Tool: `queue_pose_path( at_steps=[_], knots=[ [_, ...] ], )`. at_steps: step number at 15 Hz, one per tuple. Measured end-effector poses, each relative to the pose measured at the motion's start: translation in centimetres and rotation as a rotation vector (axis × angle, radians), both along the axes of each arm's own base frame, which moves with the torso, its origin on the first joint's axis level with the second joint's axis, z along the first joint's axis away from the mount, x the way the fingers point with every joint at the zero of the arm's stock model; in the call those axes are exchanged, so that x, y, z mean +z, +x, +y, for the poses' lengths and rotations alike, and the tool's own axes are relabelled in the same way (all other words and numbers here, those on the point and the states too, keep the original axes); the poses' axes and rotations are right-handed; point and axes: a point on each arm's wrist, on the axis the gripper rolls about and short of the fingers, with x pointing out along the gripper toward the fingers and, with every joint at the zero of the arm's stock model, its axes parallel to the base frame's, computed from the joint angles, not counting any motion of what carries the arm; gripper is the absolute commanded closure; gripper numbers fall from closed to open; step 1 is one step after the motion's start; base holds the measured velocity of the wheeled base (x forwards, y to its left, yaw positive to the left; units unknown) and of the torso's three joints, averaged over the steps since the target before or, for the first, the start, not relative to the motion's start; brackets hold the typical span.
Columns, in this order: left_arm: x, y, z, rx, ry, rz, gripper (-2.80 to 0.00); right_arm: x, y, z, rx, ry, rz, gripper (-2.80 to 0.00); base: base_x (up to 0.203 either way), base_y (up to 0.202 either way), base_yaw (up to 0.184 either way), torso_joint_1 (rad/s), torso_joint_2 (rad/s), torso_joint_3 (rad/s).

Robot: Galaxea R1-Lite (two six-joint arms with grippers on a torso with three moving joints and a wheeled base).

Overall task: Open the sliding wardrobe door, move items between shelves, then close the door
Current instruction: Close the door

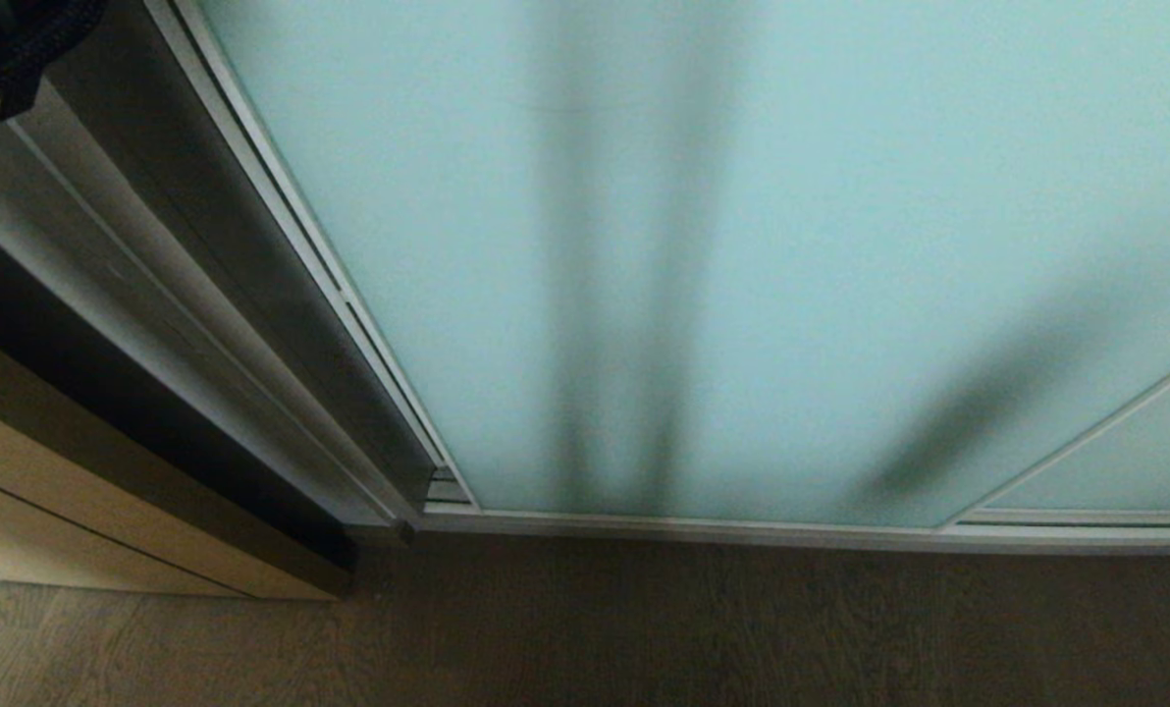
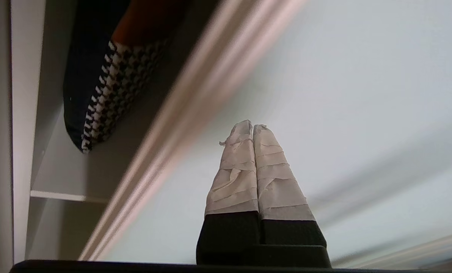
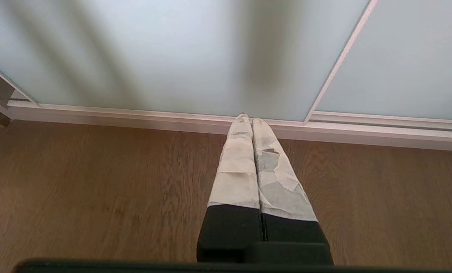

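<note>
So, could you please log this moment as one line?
left gripper: shut, empty, before sliding wardrobe door | right gripper: shut, empty, over floor | houndstooth piece: on shelf

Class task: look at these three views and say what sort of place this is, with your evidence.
Probably a bedroom or dressing area: a frosted sliding wardrobe door, a houndstooth piece on a grey shelf, and wood-look floor.
</note>
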Motion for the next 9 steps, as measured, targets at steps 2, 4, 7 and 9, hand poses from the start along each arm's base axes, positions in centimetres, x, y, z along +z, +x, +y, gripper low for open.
queue_pose_path(
  at_steps=[2,4,7,9],
  knots=[
    [0.2,-0.7,0.4,0.023,-0.008,-0.012,0.00,0.0,0.0,0.0,0.000,0.000,0.000,0.00,0.000,0.000,0.000,0.000,0.00,0.000],
    [0.1,-1.7,0.7,0.029,-0.014,-0.019,0.00,0.0,0.0,0.0,0.000,0.000,0.000,0.00,0.000,0.000,0.000,0.000,0.00,0.000],
    [-0.1,-3.8,0.9,-0.037,0.005,-0.042,0.00,0.0,0.0,0.0,0.000,0.000,0.000,0.00,0.000,0.000,0.000,0.000,0.00,0.000],
    [-0.3,-4.9,1.0,-0.122,0.040,-0.060,0.00,0.0,0.0,0.0,0.000,0.000,0.000,0.00,0.000,0.000,0.000,0.000,0.00,0.000]
  ],
)
